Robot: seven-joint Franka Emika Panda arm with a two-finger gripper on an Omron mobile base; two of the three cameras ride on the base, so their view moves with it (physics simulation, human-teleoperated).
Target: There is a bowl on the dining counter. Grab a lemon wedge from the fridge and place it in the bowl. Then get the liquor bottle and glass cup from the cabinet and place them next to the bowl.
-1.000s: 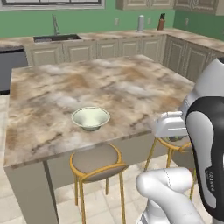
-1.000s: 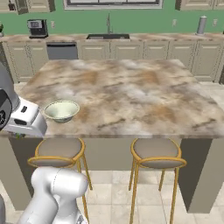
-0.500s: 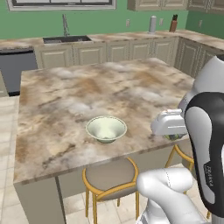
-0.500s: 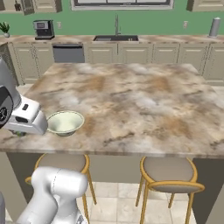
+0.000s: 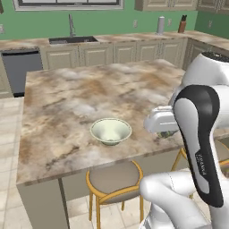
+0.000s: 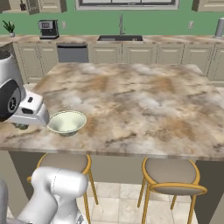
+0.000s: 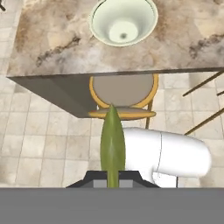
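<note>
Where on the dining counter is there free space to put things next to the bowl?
The dining counter is bare except for the bowl. Widest free patch: between bowl and far edge, toward the sink side. Tightest: the strip between bowl and near edge, above the stools.

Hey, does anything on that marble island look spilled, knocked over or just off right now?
Nothing stands out. The bowl sits upright and empty near the front edge of the dining counter, with no spill around it. The end effector is shut on the lemon wedge, held short of the bowl, over the stools and floor.
</note>
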